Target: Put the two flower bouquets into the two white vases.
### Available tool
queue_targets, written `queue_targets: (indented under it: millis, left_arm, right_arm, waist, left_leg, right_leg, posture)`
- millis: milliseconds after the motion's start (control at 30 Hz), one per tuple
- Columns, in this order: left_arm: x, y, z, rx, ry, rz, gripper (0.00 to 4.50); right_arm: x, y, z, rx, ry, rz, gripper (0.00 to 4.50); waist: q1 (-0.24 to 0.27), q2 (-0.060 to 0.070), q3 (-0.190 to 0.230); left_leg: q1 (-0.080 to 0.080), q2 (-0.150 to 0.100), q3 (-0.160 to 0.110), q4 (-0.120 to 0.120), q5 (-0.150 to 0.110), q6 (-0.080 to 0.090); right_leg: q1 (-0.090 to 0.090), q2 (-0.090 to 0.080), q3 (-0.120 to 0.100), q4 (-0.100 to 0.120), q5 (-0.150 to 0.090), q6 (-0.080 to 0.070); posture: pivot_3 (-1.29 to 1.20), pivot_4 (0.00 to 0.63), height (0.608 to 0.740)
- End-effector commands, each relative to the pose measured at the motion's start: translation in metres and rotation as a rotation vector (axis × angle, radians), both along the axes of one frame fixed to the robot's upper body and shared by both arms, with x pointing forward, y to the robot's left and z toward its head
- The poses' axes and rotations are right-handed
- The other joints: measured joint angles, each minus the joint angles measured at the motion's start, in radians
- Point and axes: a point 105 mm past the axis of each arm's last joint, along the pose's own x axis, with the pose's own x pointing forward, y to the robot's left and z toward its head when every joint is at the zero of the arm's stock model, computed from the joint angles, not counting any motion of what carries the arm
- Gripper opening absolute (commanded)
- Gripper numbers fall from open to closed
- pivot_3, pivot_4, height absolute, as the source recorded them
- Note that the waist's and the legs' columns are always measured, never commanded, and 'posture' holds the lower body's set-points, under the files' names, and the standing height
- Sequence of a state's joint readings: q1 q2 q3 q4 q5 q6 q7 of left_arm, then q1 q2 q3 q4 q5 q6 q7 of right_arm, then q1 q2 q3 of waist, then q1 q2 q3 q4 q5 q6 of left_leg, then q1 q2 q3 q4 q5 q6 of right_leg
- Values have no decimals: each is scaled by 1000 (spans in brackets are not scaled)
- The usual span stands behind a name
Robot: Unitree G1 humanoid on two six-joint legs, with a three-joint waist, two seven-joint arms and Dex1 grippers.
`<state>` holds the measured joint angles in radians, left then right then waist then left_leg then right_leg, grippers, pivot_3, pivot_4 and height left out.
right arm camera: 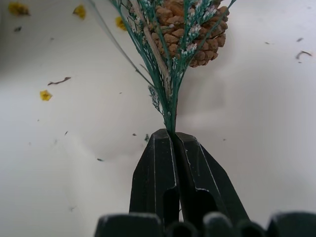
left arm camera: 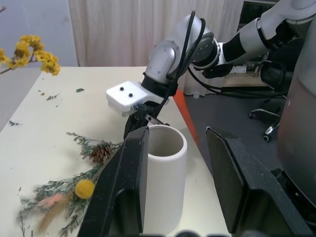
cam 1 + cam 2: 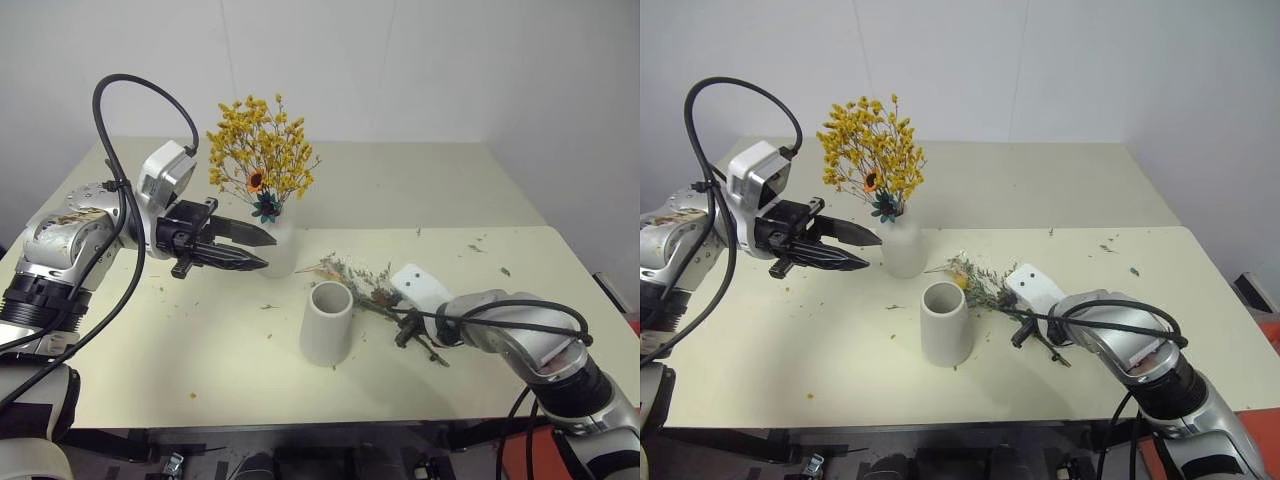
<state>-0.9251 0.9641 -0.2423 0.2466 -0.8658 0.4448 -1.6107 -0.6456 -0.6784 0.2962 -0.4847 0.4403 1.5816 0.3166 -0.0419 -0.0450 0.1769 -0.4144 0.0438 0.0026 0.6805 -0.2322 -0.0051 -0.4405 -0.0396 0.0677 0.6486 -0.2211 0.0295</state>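
A plain white wall is backing a pale counter (image 3: pixel 420 190) strewn with dried crumbs. Toward the far left, the yellow bouquet (image 3: pixel 260 160) is already standing in the bottle-shaped vase (image 3: pixel 280 248), so half the job looks done. The wide-mouthed vase (image 3: pixel 327 322) is standing empty near the middle, mouth up, waiting for the second bunch. That grey-green sprig bunch (image 3: pixel 362 282) is lying flat on the counter just to the right of it, its yellow ball flower (image 2: pixel 84 188) and brown cone (image 1: pixel 190 29) toward the vase. The right gripper (image 1: pixel 172 140) is pinching the bunch's stems just below the cone, its fingers pressed together on them, probably so that the stems can be tipped downward into the open mouth. The left gripper (image 3: pixel 245 247) is hovering beside the bottle-shaped vase with fingers spread partway, holding nothing, perhaps ready to steady a vase.
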Motion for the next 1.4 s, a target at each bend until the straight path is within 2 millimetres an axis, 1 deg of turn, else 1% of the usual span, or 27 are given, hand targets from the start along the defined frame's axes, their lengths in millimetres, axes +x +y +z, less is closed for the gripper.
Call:
queue_targets:
  millis: [33,300,367,400,500,567,600,667,767,867,1000,1100,1267,1400]
  left_arm:
    - [-4,0,10,2,-39,-10,1992]
    - [-4,0,11,1,-23,-8,1992]
    - [-5,0,12,8,-21,-9,1992]
    - [-5,0,12,15,-22,-7,1992]
    - [-5,2,11,33,-22,0,1992]
    - [-7,4,6,61,-21,6,1992]
    - [-7,5,4,68,-21,8,1992]
    - [-7,6,3,70,-19,11,1992]
    - [-7,7,3,68,-18,13,1992]
    - [-6,7,2,74,-21,18,1992]
    - [-6,10,-2,99,-25,30,1992]
    - [-7,13,-8,128,-22,43,1992]
    - [-7,19,-15,174,-27,66,1992]
    - [-4,27,-25,233,-35,98,1992]
  right_arm:
    - [9,-16,27,30,-136,-97,68]
    - [9,-42,58,99,-280,-227,68]
    - [10,-45,71,145,-369,-250,68]
    - [10,-45,82,200,-444,-265,68]
    - [8,-48,100,321,-563,-315,68]
    - [1,-50,122,432,-729,-320,68]
    - [-4,-50,133,507,-802,-312,68]
    - [-12,-47,148,616,-894,-281,68]
    - [-20,-39,169,754,-974,-207,68]
    - [-29,-29,184,837,-1025,-111,68]
    - [-41,-12,193,1034,-997,17,68]
    - [-49,9,195,1129,-942,118,68]
    - [-59,29,193,1179,-929,215,68]
    - [-63,40,188,1174,-933,259,68]
  waist:
    - [0,0,0]
    - [0,0,0]
    - [0,0,0]
    - [0,0,0]
    - [-1,0,0]
    - [0,0,0]
    - [0,0,0]
    - [1,0,0]
    - [0,0,0]
    - [0,1,0]
    - [-2,1,0]
    - [-4,1,0]
    - [-2,1,1]
    - [-2,1,1]
  left_leg:
    - [0,0,0,0,0,0]
    - [0,0,0,0,0,0]
    - [0,0,0,0,0,0]
    - [0,0,0,0,0,0]
    - [0,0,0,0,0,0]
    - [0,0,0,-1,0,0]
    - [0,1,-1,-1,0,0]
    - [0,0,0,-1,0,0]
    - [0,0,0,-1,0,0]
    - [1,1,0,-1,0,0]
    - [2,1,0,-1,0,0]
    - [2,1,0,-1,0,0]
    - [2,1,0,-1,0,0]
    - [2,1,0,-1,0,0]
  right_leg:
    - [0,0,0,0,0,0]
    - [0,0,0,0,0,0]
    - [0,0,0,0,0,0]
    - [0,0,0,0,0,0]
    - [0,1,0,0,0,0]
    - [0,1,0,0,0,0]
    - [0,1,0,0,0,0]
    - [0,1,0,-1,0,0]
    - [0,1,0,0,0,0]
    - [0,1,0,0,0,0]
    - [1,2,0,0,0,0]
    - [1,2,1,0,0,0]
    - [1,2,1,0,0,-1]
    - [1,2,1,0,0,0]
  posture:
    - [0,150,740]
    - [0,150,740]
    - [0,150,740]
    - [0,150,740]
    - [0,150,740]
    - [0,150,740]
    - [0,150,740]
    - [0,150,740]
    - [0,150,740]
    - [0,150,740]
    - [0,150,740]
    - [0,150,740]
    - [0,150,740]
    - [0,150,740]
